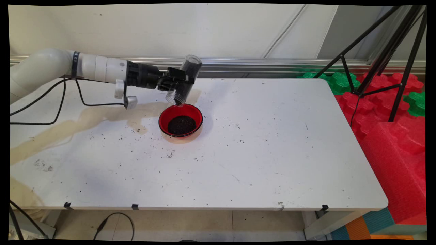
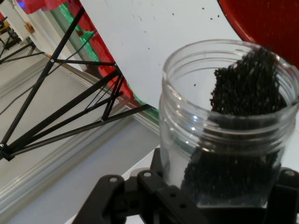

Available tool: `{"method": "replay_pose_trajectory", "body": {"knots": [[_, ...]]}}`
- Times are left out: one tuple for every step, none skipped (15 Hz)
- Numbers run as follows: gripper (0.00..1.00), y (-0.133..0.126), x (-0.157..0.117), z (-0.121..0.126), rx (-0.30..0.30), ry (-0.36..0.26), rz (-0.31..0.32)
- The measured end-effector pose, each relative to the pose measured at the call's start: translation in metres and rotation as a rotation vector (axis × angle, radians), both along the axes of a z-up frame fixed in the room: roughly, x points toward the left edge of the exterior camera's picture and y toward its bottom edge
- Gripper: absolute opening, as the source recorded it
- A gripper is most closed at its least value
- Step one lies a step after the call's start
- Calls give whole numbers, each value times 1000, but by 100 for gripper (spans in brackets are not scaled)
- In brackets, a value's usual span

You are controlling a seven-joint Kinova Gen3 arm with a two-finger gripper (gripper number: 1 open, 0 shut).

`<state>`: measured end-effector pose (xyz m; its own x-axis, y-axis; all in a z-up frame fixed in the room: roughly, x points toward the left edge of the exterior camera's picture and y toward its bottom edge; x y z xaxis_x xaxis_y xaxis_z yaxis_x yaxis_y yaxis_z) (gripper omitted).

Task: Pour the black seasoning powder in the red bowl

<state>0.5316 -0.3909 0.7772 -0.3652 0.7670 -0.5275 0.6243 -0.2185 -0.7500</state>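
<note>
Scattered dark specks (image 1: 136,130) lay on the white table (image 1: 272,153), thickest near the bowl. Mid-table sat a round red bowl (image 1: 180,120) with a heap of black granules (image 1: 181,124) in its centre. Just above its far rim hung a clear plastic screw-neck jar (image 1: 184,80), tipped mouth-down, partly filled with the same black grains. The black two-finger gripper (image 1: 181,81) was clamped round the jar's body. Beyond the table's right end stood a black tripod (image 1: 385,58) over red and green foam blocks (image 1: 391,112).
</note>
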Motion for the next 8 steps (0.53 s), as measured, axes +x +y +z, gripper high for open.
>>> {"method": "replay_pose_trajectory", "body": {"knots": [[0,0,0,0,-8,-3,-3],[0,0,-1,0,-16,-7,-6],[0,0,-1,1,-23,-10,-8],[0,-1,-2,1,-31,-13,-11],[0,-1,-2,1,-37,-16,-13],[0,-1,-2,1,-42,-19,-16],[0,-1,-3,1,-51,-23,-19],[0,-2,-3,2,-59,-26,-22]]}}
